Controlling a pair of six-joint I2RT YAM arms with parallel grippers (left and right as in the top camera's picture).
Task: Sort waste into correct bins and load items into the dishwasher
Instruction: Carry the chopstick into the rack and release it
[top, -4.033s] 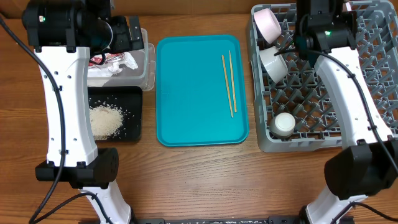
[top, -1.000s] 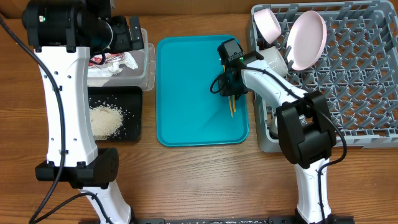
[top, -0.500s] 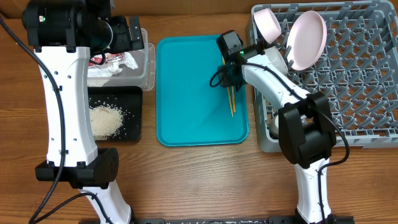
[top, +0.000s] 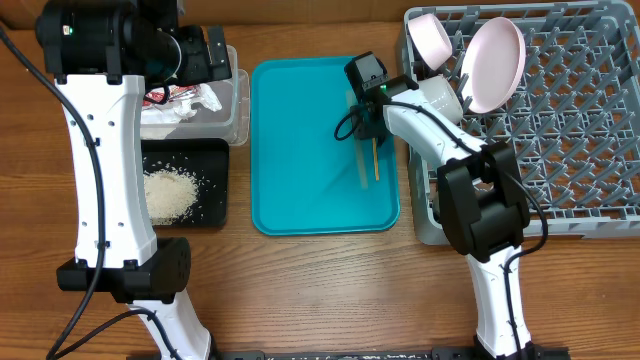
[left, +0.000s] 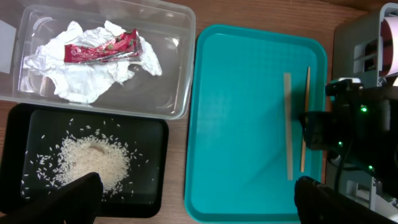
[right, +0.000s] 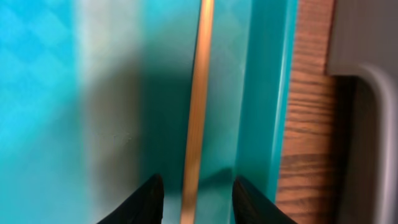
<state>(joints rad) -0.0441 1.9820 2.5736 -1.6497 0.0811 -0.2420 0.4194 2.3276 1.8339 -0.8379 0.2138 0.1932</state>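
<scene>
Right gripper (right: 198, 198) low over teal tray (top: 300, 150), jaws partly apart, straddling one chopstick (right: 200, 93) without pinching it, a gap on either side. Chopstick flat on tray, just inside the rim nearest the dish rack (top: 580, 150). Second chopstick (left: 288, 124) alongside, outside the jaws. Left gripper (left: 199, 199) spread wide, empty.

Teal tray (top: 300, 150) lies flat on my wood table (top: 300, 290), roughly mid-table, long side running front to back. Raised rim, rounded corners, faint checked texture. Table is brown with visible grain.
</scene>
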